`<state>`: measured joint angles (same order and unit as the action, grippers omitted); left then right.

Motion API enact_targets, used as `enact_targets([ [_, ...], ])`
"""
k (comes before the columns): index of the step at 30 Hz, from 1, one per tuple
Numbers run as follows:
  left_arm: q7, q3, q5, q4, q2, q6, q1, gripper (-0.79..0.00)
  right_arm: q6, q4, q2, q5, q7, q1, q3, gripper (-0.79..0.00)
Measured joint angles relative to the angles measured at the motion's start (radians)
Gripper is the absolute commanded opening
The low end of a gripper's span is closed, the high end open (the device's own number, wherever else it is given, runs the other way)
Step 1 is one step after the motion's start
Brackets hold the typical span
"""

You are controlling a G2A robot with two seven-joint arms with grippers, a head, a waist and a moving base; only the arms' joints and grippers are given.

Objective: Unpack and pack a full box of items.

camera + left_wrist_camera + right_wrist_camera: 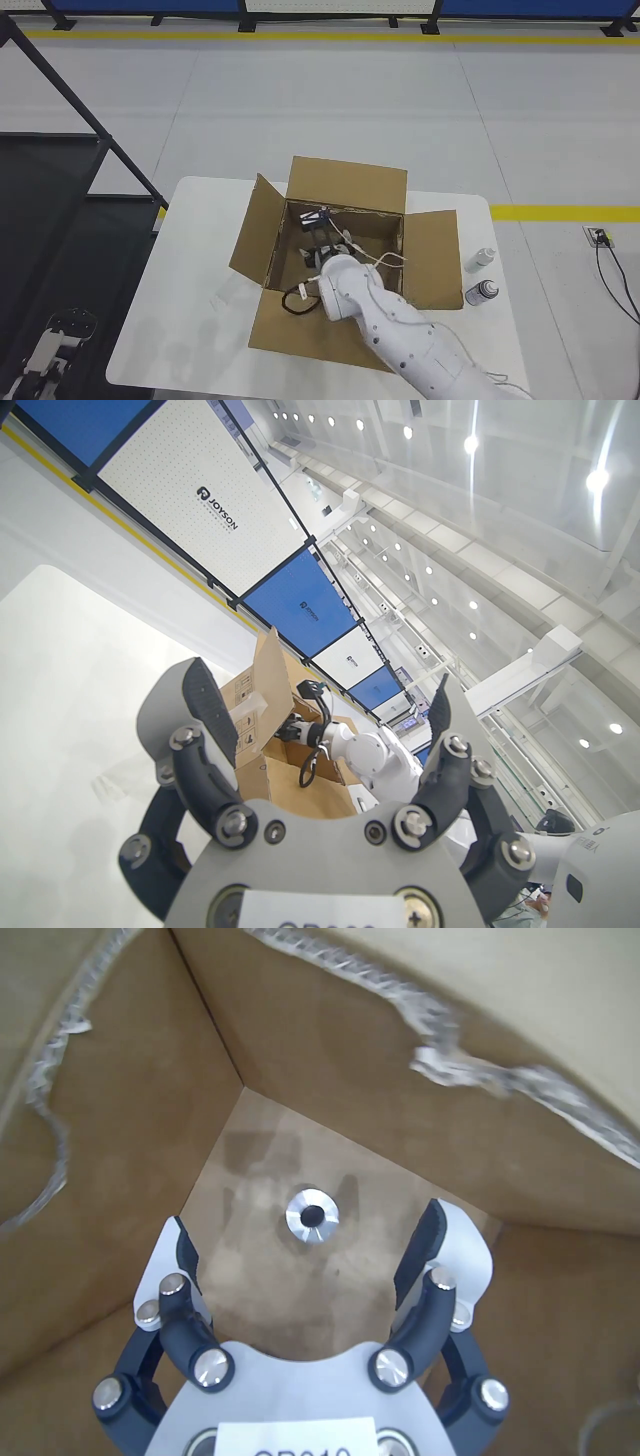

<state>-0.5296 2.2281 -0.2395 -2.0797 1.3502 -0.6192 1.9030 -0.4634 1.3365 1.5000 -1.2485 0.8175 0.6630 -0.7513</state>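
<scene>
The cardboard box [348, 185] stands in the middle of the white table [190, 330] with all four flaps folded outward, the near flap lying flat toward the robot. Nearest the robot, low beside the table's left edge and well apart from the box, the left gripper [320, 680] points up toward the box with its fingers [207, 705] spread wide and nothing between them. The right arm [350, 295] leans over the near flap and dips into the box, a black cable loop [297, 298] hanging at its wrist over the near wall's edge. Inside, the right gripper [306, 1215] hangs above the box floor with its fingers apart and empty. Under the gap between them, close to a corner of the box, sits a small round silver thing [320, 1228] with a black centre; whether it is the top of something taller cannot be told. Torn whitish tape [450, 1063] clings along the flap edges above. To the right of the box, just beside its right flap, two small bottles stand on the table, the grey bottle [482, 292] nearer and the white bottle [482, 258] just behind it. Beyond the table lies pale floor crossed by a yellow line [560, 212].
</scene>
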Motion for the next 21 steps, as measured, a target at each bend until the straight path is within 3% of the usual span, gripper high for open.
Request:
enact_targets([
  [5, 0.000, 0.000, 0.000, 0.000, 0.000, 0.000, 0.000, 0.000, 0.086, 0.564, -0.117, -0.264, 0.048, 0.365, -0.307, 0.000],
  [8, 0.000, 0.000, 0.000, 0.000, 0.000, 0.000, 0.000, 0.000, 0.174, 0.818, -0.151, -0.229, 0.026, 0.576, -0.531, 0.000],
  [10, 0.000, 0.000, 0.000, 0.000, 0.000, 0.000, 0.000, 0.000, 0.214, 0.904, -0.160, -0.176, 0.006, 0.674, -0.655, 0.000],
  [15, 0.000, 0.000, 0.000, 0.000, 0.000, 0.000, 0.000, 0.000, 0.300, 0.921, -0.173, -0.011, -0.022, 0.839, -0.952, 0.000],
  [21, 0.000, 0.000, 0.000, 0.000, 0.000, 0.000, 0.000, 0.000, 0.412, 0.745, -0.188, 0.133, 0.040, 0.824, -1.134, 0.000],
])
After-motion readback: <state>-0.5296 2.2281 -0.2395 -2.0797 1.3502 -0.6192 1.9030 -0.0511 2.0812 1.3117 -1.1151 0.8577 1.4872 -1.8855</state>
